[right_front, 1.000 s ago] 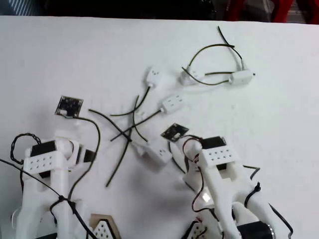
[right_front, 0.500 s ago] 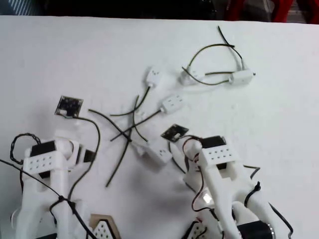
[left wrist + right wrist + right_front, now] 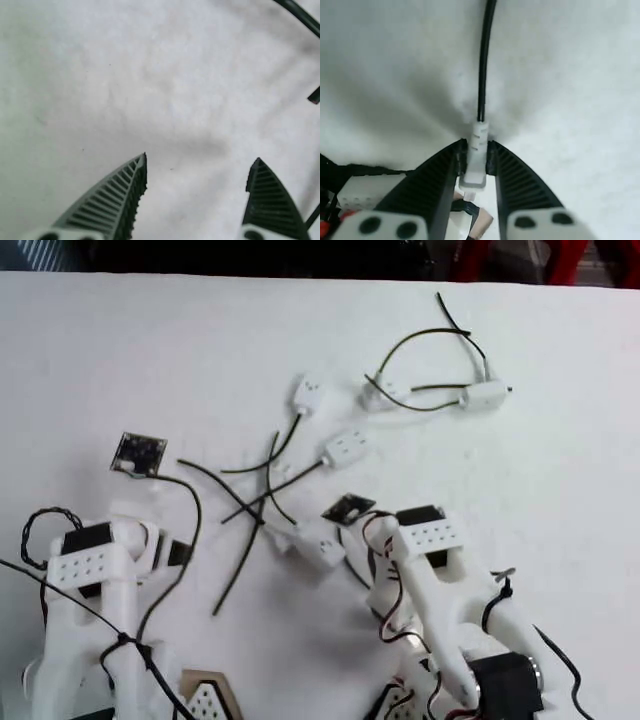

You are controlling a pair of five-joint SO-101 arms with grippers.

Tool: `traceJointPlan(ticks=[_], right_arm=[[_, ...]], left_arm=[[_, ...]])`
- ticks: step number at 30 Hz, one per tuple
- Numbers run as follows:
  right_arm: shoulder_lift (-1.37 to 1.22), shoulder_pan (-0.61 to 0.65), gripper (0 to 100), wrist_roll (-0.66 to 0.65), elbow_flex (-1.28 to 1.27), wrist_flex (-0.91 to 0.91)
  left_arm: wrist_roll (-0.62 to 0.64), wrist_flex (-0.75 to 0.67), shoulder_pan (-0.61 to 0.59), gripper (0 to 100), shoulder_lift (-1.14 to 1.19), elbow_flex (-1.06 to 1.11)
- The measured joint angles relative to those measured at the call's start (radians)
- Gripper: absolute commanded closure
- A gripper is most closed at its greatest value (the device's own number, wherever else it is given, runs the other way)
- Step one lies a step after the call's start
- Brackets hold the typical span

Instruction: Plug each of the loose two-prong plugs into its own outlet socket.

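Your right pincer (image 3: 476, 164) has swung slightly forward in the last second, clenched on the white two-prong plug (image 3: 478, 137) between its tips, so the carry toward what looks like a socket (image 3: 322, 543) just beside it seems under way, while your left pincer (image 3: 197, 170) hangs released.

You're at a robotics test bench: plain white tabletop (image 3: 90, 350), white plastic left arm (image 3: 95, 585) and right arm (image 3: 445, 585) with bare red wiring (image 3: 383, 625), a small black square circuit board (image 3: 139, 452), loose thin black leads (image 3: 237, 570).
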State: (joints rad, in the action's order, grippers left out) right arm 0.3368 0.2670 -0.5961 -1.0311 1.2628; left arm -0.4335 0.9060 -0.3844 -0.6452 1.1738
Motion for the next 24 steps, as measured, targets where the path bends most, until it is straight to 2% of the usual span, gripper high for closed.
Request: traceJointPlan(ticks=[6, 15, 20, 24], right_arm=[[0.075, 0.0, 98.2, 0.0, 0.011, 0.008], [0.367, 0.002, 98.2, 0.002, 0.252, 0.19], [0.479, 0.023, 98.2, 0.124, 0.288, 0.17], [0.537, 0.072, 98.2, 0.236, 0.255, 0.06]], left_arm=[[0.0, 0.0, 0.0, 69, 0.0, 0.0], [0.0, 0.0, 0.0, 69, 0.0, 0.0], [0.0, 0.0, 0.0, 69, 0.0, 0.0], [0.0, 0.0, 0.0, 69, 0.0, 0.0]])
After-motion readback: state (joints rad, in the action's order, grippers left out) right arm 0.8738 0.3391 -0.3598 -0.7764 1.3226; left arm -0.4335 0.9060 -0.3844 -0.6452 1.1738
